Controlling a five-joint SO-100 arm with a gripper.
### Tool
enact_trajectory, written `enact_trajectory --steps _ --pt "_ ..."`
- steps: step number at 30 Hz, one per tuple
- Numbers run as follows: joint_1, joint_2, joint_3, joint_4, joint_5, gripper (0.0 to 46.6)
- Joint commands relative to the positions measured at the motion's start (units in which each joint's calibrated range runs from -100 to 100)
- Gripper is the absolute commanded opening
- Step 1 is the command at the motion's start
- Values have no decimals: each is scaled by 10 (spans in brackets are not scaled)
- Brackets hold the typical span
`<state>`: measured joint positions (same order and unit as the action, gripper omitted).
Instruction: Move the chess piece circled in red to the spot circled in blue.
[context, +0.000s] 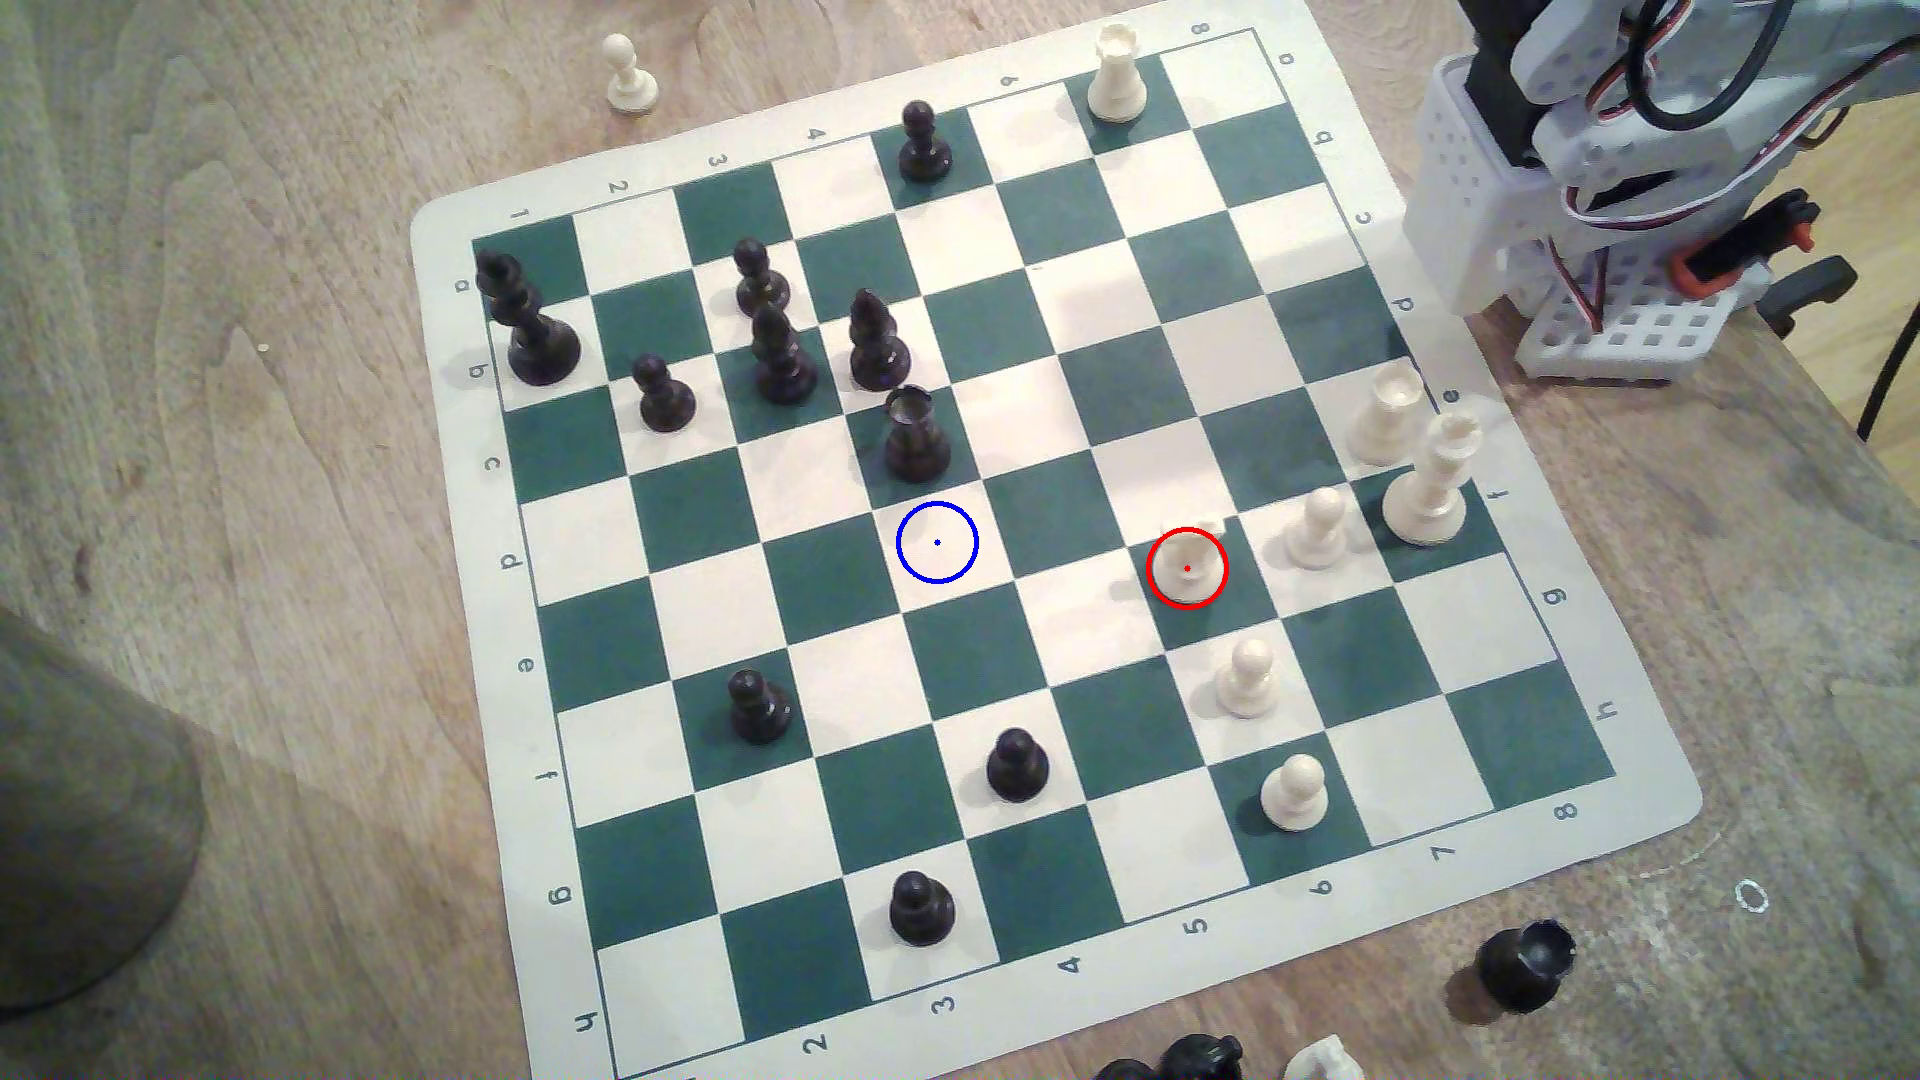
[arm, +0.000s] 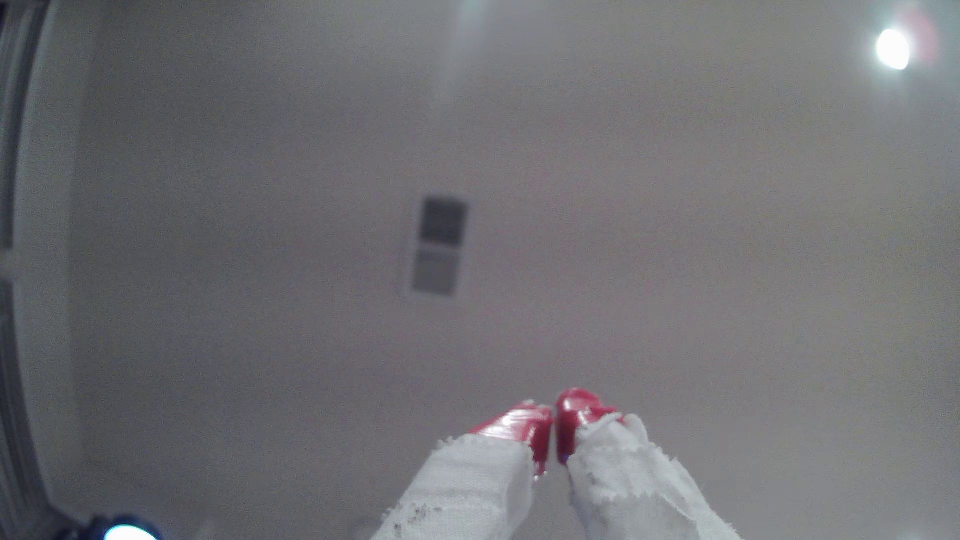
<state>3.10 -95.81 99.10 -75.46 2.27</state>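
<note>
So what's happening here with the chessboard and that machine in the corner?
A small robot arm sits folded at the corner of a chessboard, nowhere near the pieces. Its job is to carry the small cream piece ringed in red to the cream square ringed in blue, which is bare. The piece stands untouched on its green square. The wrist view shows the gripper with its red tips together, holding nothing, pointed at a plain pale surface rather than the board.

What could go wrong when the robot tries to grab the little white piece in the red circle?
1. The circled piece is short, and a cream pawn stands close beside it, so the tool might bump that.
2. A black rook stands next to the blue-ringed square and might get knocked over.
</note>
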Motion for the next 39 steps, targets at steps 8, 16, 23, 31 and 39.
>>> enact_trajectory --steps 8,16,23,31,39 --pt "-41 1 -107 125 3 2" --pt "-30 1 -196 472 0 2" --pt "-3 1 -287 732 0 2" --pt "-17 2 -306 977 -2 2" --pt "-27 4 -402 1212 -129 29"
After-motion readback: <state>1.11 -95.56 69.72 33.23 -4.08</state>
